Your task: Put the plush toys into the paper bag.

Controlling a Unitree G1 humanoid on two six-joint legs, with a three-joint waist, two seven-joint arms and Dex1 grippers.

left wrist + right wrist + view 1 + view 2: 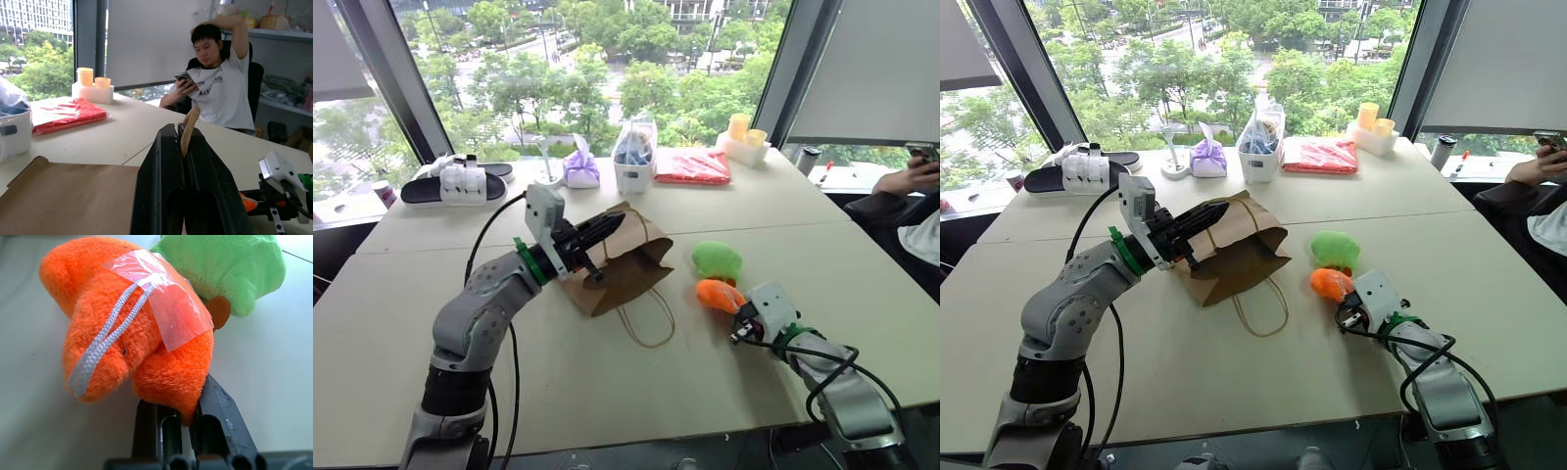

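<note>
1. The left gripper (607,232) is clenched on the paper bag (626,269) by its cord handle, holding it at table centre.
2. The right gripper (188,411) pinches the orange plush toy (717,294), right of the bag.
3. The green plush toy (717,259) lies touching it, farther away.
4. The bag lies left of the right gripper.

Bare tabletop (607,392) lies open between the paper bag (626,264) and the orange plush toy (717,294), crossed only by the bag's cord loop (646,323) lying flat. The green plush toy (717,259) sits touching the orange one on its far side, blocking that approach. The left tool (607,230), pinching the bag's handle, stands across the bag's left side.
</note>
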